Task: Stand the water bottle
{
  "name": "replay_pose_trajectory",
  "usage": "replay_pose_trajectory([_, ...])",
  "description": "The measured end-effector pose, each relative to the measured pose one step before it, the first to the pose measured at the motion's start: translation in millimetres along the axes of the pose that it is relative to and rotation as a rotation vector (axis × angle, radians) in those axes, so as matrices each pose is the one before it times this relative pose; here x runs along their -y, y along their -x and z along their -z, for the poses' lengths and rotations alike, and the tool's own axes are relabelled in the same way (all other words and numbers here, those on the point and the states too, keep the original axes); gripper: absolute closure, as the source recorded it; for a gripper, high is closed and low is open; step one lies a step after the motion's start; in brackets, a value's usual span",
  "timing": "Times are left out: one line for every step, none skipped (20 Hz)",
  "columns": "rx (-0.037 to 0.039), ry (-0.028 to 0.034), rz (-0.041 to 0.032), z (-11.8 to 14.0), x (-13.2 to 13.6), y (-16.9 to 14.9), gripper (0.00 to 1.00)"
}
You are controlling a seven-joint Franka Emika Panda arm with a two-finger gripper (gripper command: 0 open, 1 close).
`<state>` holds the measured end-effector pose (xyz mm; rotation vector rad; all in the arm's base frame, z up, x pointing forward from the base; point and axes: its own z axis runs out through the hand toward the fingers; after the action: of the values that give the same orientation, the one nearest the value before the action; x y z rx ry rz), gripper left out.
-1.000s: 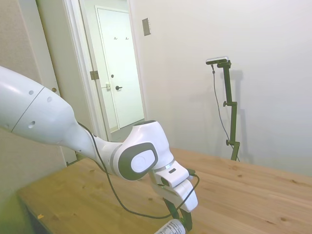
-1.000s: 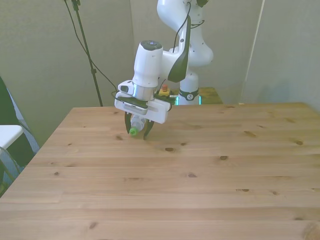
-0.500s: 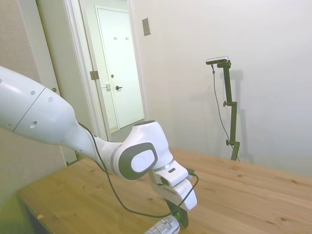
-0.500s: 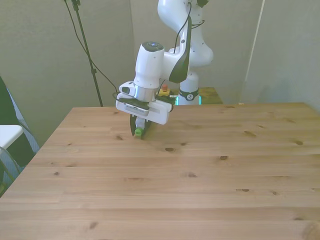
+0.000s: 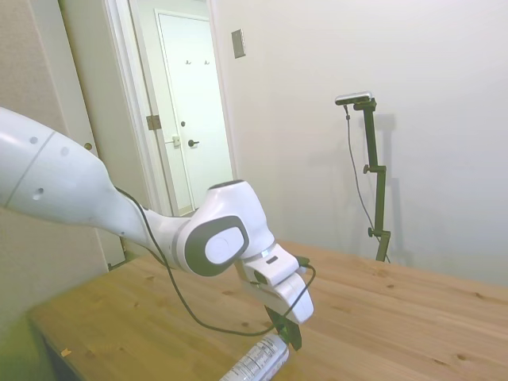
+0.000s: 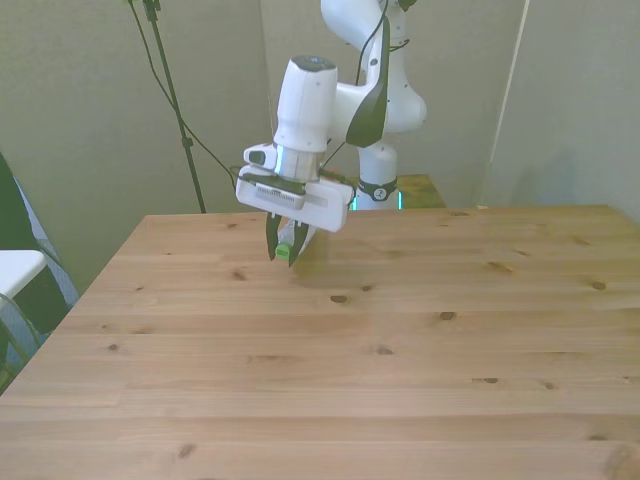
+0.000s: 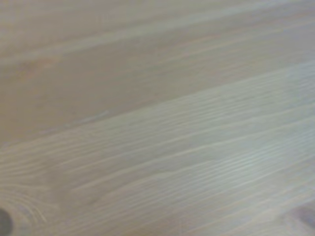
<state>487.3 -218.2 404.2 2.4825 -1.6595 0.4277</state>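
Water bottle point(image 5: 258, 363) held in the claw point(image 5: 287, 337), tilted: long axis slanted, the body running down and toward the left of the side view, its lower end cut off by the picture's bottom edge. Clear, ribbed plastic, cylindrical, wrapped in a white label with dark print. Neck end gripped up between the dark fingers point(image 5: 282, 325). Whether the low end touches the surface cannot be told from this view.

From the front, the green screw cap of the water bottle point(image 6: 285, 251) seen, small and round, facing the camera between the two dark fingers point(image 6: 270, 238) of the claw point(image 6: 283, 245), closed narrowly on it; the body partly hidden behind. Cap raised above the wooden surface point(image 6: 400, 350), over its far part, toward the front view's left of centre. Label and slant shown only from the side; cap colour shown only from the front.

Surface of pale planks with long grain lines and scattered dark knots, matte. Arm point(image 6: 310, 100) glossy white, rounded at the joints, with a black cable point(image 5: 182, 302) looping beneath it.

Wrist view blurred: nothing but wood grain of the surface point(image 7: 157, 147) and one dark knot at a corner.
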Motion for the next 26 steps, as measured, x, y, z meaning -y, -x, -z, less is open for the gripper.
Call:
replay_pose_trajectory([-0.01900, -0.01632, -0.02125, 14.69, 0.28, -1.47, 1.00])
replay_pose_trajectory([-0.01692, -0.01345, -0.01965, 13.94, 1.04, -0.14, 1.00])
replay_pose_trajectory([-0.01954, -0.01304, -0.01957, 12.65, 2.33, 0.90, 1.00])
replay_pose_trajectory([-0.01814, -0.01061, -0.01708, 10.79, 2.95, 1.95, 1.00])
replay_pose_trajectory([-0.01735, -0.00847, -0.01491, 9.33, 3.78, 2.87, 1.00])
replay_pose_trajectory([-0.01982, -0.00652, -0.01826, 8.07, 4.26, 2.86, 1.00])
replay_pose_trajectory([-0.01280, -0.00653, -0.01914, 7.10, 4.54, 2.90, 1.00])
replay_pose_trajectory([-0.01501, -0.00739, -0.01671, 7.90, 5.99, 2.45, 1.00])
replay_pose_trajectory([-0.01134, -0.00619, -0.01437, 7.24, 6.63, 2.12, 1.00])
replay_pose_trajectory([-0.00873, -0.00436, -0.01358, 6.48, 6.11, 1.08, 1.00])
replay_pose_trajectory([-0.00961, -0.00395, -0.01361, 6.25, 6.14, 0.86, 1.00])
replay_pose_trajectory([-0.01437, -0.00319, -0.01241, 5.94, 5.97, -0.38, 1.00])
replay_pose_trajectory([-0.01587, -0.00434, -0.01603, 5.93, 6.36, -0.44, 1.00])
replay_pose_trajectory([-0.01660, -0.00363, -0.01699, 5.34, 7.36, -0.40, 1.00])
replay_pose_trajectory([-0.01597, -0.00236, -0.01616, 4.05, 7.61, 0.11, 1.00])
replay_pose_trajectory([-0.01575, -0.00387, -0.01697, 2.93, 8.46, 0.97, 1.00])
replay_pose_trajectory([-0.02082, -0.00211, -0.01699, 1.20, 8.44, 1.31, 1.00])
replay_pose_trajectory([-0.02261, -0.00244, -0.02111, -0.38, 9.21, 1.63, 1.00])
replay_pose_trajectory([-0.01620, -0.00331, -0.02153, -1.98, 9.33, 2.57, 1.00])
replay_pose_trajectory([-0.01192, -0.00281, -0.02272, -2.98, 9.30, 3.29, 1.00])
replay_pose_trajectory([-0.00646, -0.00408, -0.02477, -3.13, 9.68, 3.56, 1.00])
replay_pose_trajectory([-0.00981, -0.00697, -0.02058, -2.35, 9.78, 3.54, 1.00])
replay_pose_trajectory([-0.01260, -0.00801, -0.01764, -1.25, 9.48, 3.87, 1.00])
replay_pose_trajectory([-0.01661, -0.01108, -0.01489, -0.11, 9.91, 4.75, 1.00])
replay_pose_trajectory([-0.01641, -0.01233, -0.01423, 0.56, 9.35, 5.15, 1.00])
replay_pose_trajectory([-0.02078, -0.01500, -0.01226, 2.02, 9.81, 6.68, 1.00])
